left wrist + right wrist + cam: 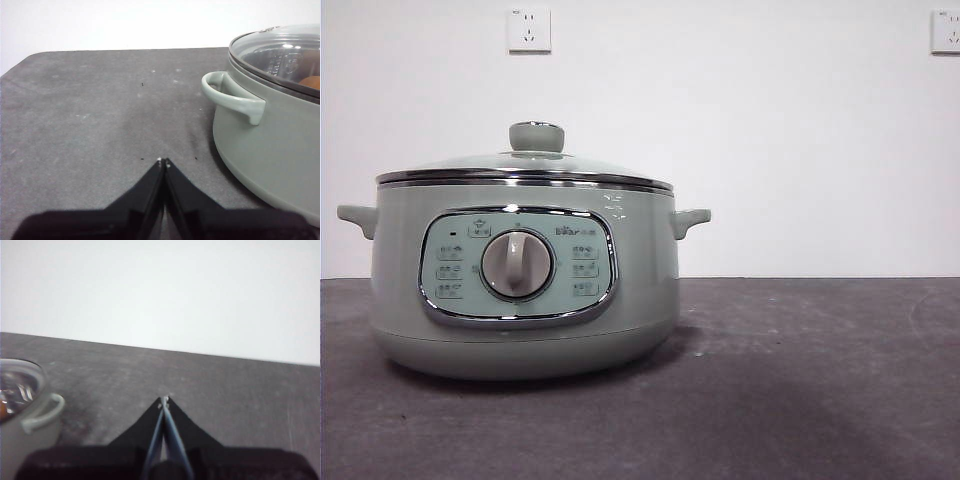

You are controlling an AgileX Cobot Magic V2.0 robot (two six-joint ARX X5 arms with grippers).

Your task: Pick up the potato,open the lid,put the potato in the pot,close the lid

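Note:
The pale green pot [525,290] stands on the dark table at the left of the front view, its glass lid [525,165] seated on the rim with the green knob [536,136] on top. Through the glass in the left wrist view an orange-brown potato [311,81] shows inside the pot [270,140]. My left gripper [163,161] is shut and empty, hovering over bare table beside the pot's handle [232,97]. My right gripper [164,400] is shut and empty too, away from the pot [22,410] on its other side.
The dark grey table [800,380] stretches to the right of the pot. A white wall with two sockets [529,29] stands behind. No arm shows in the front view.

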